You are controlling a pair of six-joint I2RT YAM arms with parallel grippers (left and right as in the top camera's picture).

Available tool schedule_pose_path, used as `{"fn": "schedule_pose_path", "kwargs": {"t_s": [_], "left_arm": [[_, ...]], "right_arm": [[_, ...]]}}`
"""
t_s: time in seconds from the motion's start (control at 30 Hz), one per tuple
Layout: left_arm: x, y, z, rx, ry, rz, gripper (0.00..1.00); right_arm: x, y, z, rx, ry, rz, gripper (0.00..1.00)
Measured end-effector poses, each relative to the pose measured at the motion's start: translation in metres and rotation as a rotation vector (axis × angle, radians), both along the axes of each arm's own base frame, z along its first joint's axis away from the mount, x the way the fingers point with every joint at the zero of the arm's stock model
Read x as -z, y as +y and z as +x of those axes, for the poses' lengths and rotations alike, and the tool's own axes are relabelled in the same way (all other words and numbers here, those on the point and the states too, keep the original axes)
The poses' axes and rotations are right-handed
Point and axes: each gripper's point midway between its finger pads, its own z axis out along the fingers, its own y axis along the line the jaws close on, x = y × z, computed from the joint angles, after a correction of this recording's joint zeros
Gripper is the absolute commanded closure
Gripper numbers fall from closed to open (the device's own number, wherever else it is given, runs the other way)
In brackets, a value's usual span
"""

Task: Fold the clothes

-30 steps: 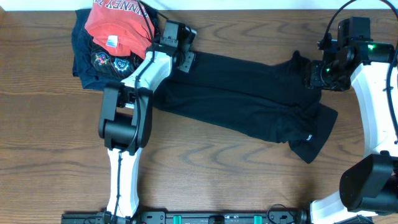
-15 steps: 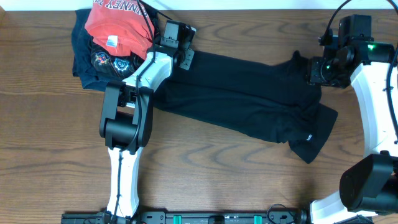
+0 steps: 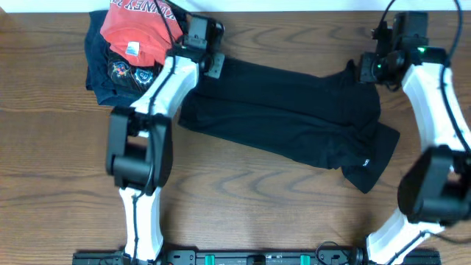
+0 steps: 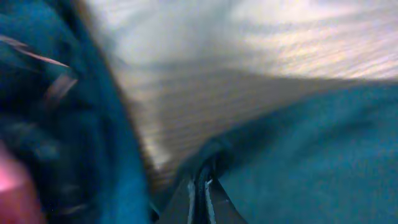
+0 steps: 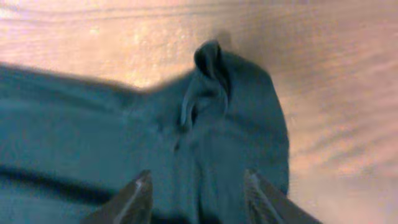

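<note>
Clothes (image 3: 280,110) spread between both hands, left hand (image 4: 200,185) pinching a corner, right hand (image 5: 198,182) open above it

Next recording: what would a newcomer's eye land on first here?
A long black garment lies stretched across the middle of the wooden table, with an arm at each far end. The left gripper looks pinched shut on its left end, and the right gripper is open over its right end. Beside the left gripper, a red shirt sits on a navy shirt.
</note>
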Motion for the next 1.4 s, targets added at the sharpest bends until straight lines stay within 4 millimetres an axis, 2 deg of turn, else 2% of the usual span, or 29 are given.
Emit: {"fn": "schedule_pose_path", "kwargs": {"t_s": [0.07, 0.13, 0.27, 0.37, 0.43, 0.47, 0.57, 0.73, 0.93, 1.03, 1.13, 1.17, 1.3, 1.4], "left_arm": [[-0.022, 0.001, -0.001, -0.004, -0.03, -0.01, 0.94], [-0.032, 0.001, -0.003, -0.009, -0.038, -0.017, 0.94], [-0.026, 0.003, -0.009, -0.016, -0.005, -0.012, 0.94], [-0.024, 0.003, -0.01, -0.016, 0.0, -0.011, 0.94], [-0.024, 0.003, -0.01, -0.017, -0.001, -0.011, 0.94], [-0.024, 0.004, -0.01, -0.017, -0.001, -0.011, 0.94], [-0.024, 0.005, -0.01, -0.019, 0.0, -0.011, 0.94], [-0.024, 0.006, -0.009, -0.022, 0.0, -0.011, 0.94], [-0.024, 0.006, -0.009, -0.022, -0.002, -0.011, 0.94], [-0.023, 0.007, -0.01, -0.023, 0.007, -0.01, 0.94], [-0.02, 0.009, -0.015, -0.028, 0.029, -0.005, 0.94], [-0.02, 0.011, -0.016, -0.03, 0.036, -0.003, 0.94], [-0.025, 0.017, -0.026, -0.037, 0.063, 0.004, 0.94], [-0.041, 0.021, -0.038, -0.039, 0.076, 0.007, 0.94]], "right_arm": [[0.024, -0.001, 0.013, -0.002, 0.006, -0.001, 0.45], [0.049, -0.002, 0.025, -0.002, 0.013, 0.0, 0.43], [0.08, -0.004, 0.038, -0.001, 0.012, 0.0, 0.43], [0.095, -0.005, 0.047, -0.001, -0.001, -0.003, 0.44], [0.1, -0.006, 0.054, 0.0, -0.021, -0.007, 0.48], [0.103, -0.006, 0.056, 0.0, -0.024, -0.009, 0.53], [0.108, -0.008, 0.06, 0.002, -0.033, -0.02, 0.77], [0.109, -0.012, 0.064, 0.02, -0.048, -0.035, 0.99], [0.11, -0.013, 0.061, 0.028, -0.036, -0.04, 0.99], [0.114, -0.011, 0.049, 0.027, 0.021, -0.029, 0.99], [0.109, -0.008, 0.034, 0.031, 0.073, -0.009, 0.99], [0.101, -0.007, 0.028, 0.04, 0.086, 0.001, 0.99], [0.054, -0.002, 0.01, 0.066, 0.081, 0.033, 0.99], [0.008, 0.001, -0.004, 0.079, 0.045, 0.052, 0.99]]}}
